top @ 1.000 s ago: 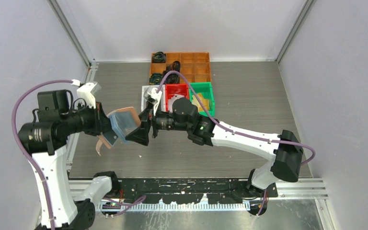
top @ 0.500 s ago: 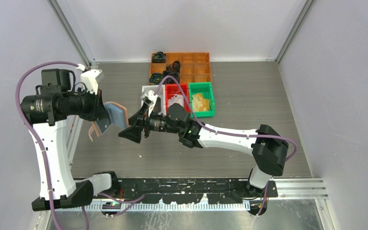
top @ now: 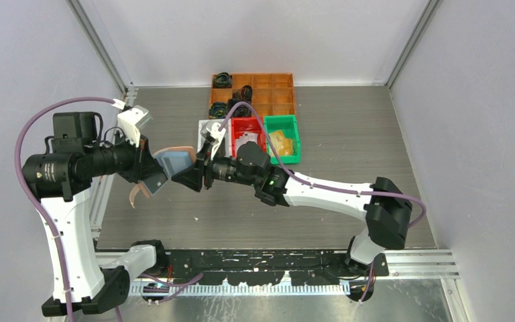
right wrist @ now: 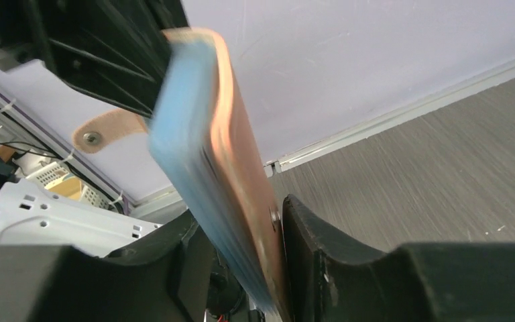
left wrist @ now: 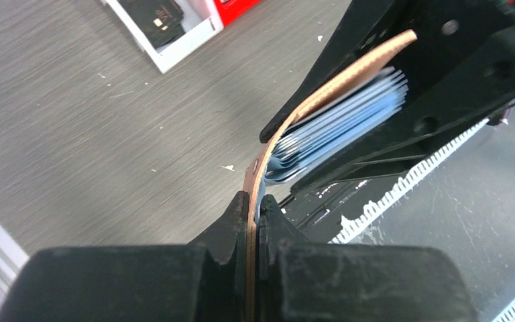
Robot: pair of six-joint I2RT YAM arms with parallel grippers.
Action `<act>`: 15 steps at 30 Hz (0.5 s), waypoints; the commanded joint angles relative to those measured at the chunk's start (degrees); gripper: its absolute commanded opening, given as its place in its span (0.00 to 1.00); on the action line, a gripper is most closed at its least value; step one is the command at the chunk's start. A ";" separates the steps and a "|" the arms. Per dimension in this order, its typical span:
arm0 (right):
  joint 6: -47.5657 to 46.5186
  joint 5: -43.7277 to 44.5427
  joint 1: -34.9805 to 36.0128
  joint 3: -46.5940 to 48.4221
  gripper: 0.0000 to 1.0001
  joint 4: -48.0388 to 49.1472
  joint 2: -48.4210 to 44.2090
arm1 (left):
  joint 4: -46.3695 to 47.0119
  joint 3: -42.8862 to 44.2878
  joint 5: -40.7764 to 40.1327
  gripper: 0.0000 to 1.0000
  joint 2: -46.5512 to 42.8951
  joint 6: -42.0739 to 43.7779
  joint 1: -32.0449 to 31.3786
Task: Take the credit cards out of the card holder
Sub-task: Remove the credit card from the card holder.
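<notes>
Left tool (left wrist: 255, 221) closed tight on the tan edge of the card holder (top: 167, 168), held in the air above the desk (top: 349, 134). Right tool (right wrist: 241, 241) has its fingers either side of the holder's opposite end, closed on it or nearly so. Strap tab (top: 135, 196) hangs loose. Beyond: white bin (top: 209, 131), red bin (top: 243, 127), green bin (top: 283, 139), orange tray (top: 268, 90).

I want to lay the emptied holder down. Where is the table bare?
Bare wood lies right of the green bin, and in front, between the arms and the near rail. It is crowded around the white bin, red bin and orange tray.
</notes>
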 commanded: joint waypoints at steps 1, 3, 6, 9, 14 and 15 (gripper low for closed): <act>-5.11 -1.57 -0.16 3.33 0.49 -2.05 -6.56 | -10.57 -0.95 3.86 0.00 -0.55 1.10 -1.68; -6.83 -3.41 -0.13 4.34 0.52 -4.99 -7.35 | -10.56 -0.82 3.79 0.00 -0.36 1.02 -1.94; -7.88 -5.00 -0.19 5.25 0.31 -7.45 -7.79 | -10.63 -0.30 4.62 0.00 -0.26 1.16 -2.11; -7.80 -5.04 -0.27 6.01 0.08 -9.44 -8.02 | -10.52 0.44 5.80 0.05 0.04 1.62 -2.13; -3.59 -3.70 -1.95 6.97 0.01 -11.47 -10.40 | -10.09 -0.70 10.38 0.58 -0.67 2.54 -2.13; -1.73 -4.02 -2.75 6.35 0.01 -10.32 -11.29 | -9.24 -1.52 11.43 0.62 -1.35 2.43 -2.13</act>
